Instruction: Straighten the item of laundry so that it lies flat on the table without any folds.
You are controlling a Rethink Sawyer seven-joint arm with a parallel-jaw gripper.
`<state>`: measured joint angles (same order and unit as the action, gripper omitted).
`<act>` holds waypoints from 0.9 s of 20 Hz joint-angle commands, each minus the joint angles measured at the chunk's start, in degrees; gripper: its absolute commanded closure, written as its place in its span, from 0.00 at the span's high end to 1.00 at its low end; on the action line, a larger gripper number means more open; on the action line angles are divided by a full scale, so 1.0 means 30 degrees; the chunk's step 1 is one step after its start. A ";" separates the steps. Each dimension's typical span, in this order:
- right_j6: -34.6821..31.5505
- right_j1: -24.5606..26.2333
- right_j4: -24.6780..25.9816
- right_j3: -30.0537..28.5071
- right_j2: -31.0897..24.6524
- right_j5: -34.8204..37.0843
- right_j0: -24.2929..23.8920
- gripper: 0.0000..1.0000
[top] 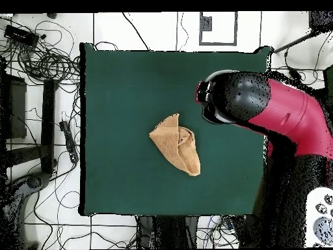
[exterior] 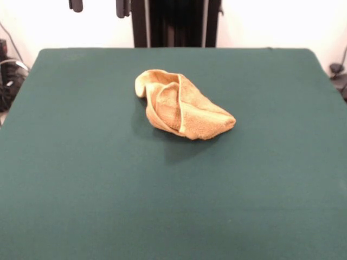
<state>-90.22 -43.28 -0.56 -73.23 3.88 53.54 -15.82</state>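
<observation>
One small golden yellow-orange terry-cloth towel [exterior: 181, 105] is sitting roughly mid-table on the big rectangular table with the dark green felt-like top [exterior: 81, 179], a bit toward the far, pedestal side in the front view. It's definitely not flat: it's bunched into a kind of wedge or cone shape, with the paler hemmed edge curling over the top in a loop and a fold running down the middle. From overhead the towel [top: 175, 143] reads as a rough triangle, pointed at one end and tapering toward the robot's base side.

The gripper [exterior: 100, 5] only shows as two dark tips poking in at the top edge of the front view, up above the far left part of the table. The tips hang with a clear gap between them, so it looks spread wide, holding nothing. It's well apart from the towel, nowhere near touching.

Overhead, the red and black arm [top: 260, 104] comes in over the right side of the table [top: 117, 78], with its rounded black joint just beside the towel's spot but up high, not in contact.
</observation>
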 commanded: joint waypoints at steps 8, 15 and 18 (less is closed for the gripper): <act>-0.0097 0.1025 0.0435 -0.1865 -0.1876 0.1085 0.0133 1.00; 0.0102 0.1119 0.0508 -0.1940 -0.2016 0.0894 0.0044 1.00; 0.0152 0.1152 0.0576 -0.1903 -0.2033 0.0881 0.0033 1.00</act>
<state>-90.22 -43.41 0.20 -73.23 3.88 53.54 -16.36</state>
